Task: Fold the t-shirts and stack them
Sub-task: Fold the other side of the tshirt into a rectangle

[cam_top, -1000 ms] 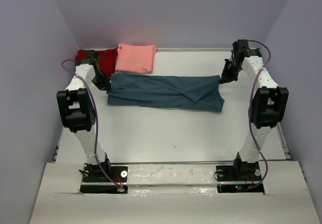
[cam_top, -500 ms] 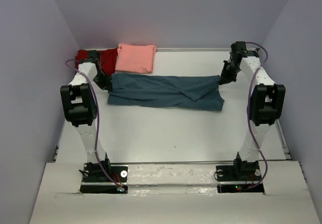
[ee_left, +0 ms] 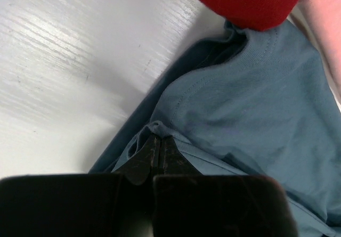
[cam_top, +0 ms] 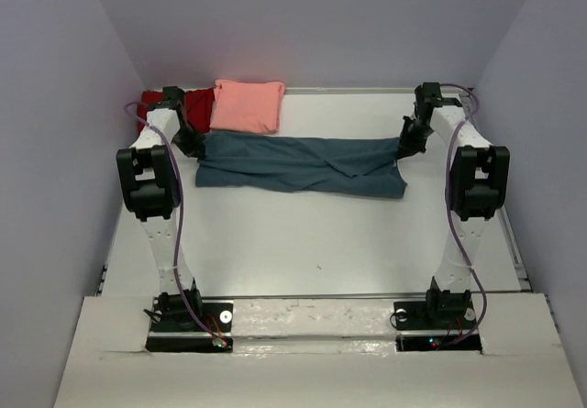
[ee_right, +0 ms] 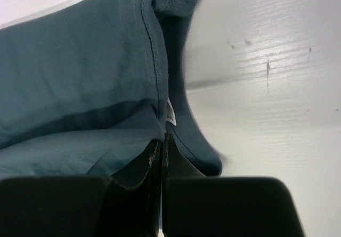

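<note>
Grip check: your left gripper point(cam_top: 194, 146) pinches the teal-blue t-shirt point(cam_top: 303, 162) at its 9 o'clock end and your right gripper point(cam_top: 406, 144) clamps the 3 o'clock end, both fully closed on cloth, so the folded strip stretches flat across the table point(cam_top: 321, 238). It lies right beside the dark red t-shirt point(cam_top: 196, 105) and salmon-pink t-shirt point(cam_top: 248, 105) at 11 o'clock, probably to keep the stacking trip short.

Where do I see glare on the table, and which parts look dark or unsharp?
Left wrist view: glare streaks on the white table, upper left; the fingers are nearly black and soft. Right wrist view: glare at right, a shadow beside the teal t-shirt edge. Top view: even light, sharp.
</note>
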{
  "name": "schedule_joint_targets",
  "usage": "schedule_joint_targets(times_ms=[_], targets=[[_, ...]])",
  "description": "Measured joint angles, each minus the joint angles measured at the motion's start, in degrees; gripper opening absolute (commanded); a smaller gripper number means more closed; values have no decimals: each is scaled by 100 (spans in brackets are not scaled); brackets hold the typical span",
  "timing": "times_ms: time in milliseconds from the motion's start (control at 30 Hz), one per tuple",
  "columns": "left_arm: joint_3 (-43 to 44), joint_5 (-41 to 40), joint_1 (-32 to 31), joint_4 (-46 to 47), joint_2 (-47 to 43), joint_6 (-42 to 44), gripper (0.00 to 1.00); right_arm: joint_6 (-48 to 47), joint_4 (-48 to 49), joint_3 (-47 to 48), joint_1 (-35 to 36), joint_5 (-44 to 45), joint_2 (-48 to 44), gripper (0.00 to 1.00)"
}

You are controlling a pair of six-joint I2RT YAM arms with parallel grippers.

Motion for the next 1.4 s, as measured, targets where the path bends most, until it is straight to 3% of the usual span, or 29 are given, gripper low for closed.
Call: schedule_joint_targets(times_ms=[300,467,533,567,600,633,667,700,733,1100,1400], targets=[[179,57,-2,-15,149,162,1,33,96,302,0,57,389,3],[179,74,-2,-4,151,260,11,83,122,350,0,131,535,6],[179,92,-2,13,153,304,29,96,129,380,0,177,581,15],[179,96,-2,35,160,330,40,103,136,400,0,210,614,24],[179,101,-2,66,164,358,54,109,144,424,0,238,647,48],[179,98,-2,92,170,363,96,101,155,442,0,267,669,63],[179,94,0,146,170,437,99,151,160,452,0,345,688,84],[179,96,0,201,170,431,99,160,157,472,-4,487,715,96],[173,98,0,267,170,446,99,181,168,474,-7,605,717,98],[-55,76,0,704,-179,568,99,404,236,605,-70,417,415,99],[-2240,691,417,1436,-2144,356,99,1172,452,-1381,-417,-1003,-1451,97]])
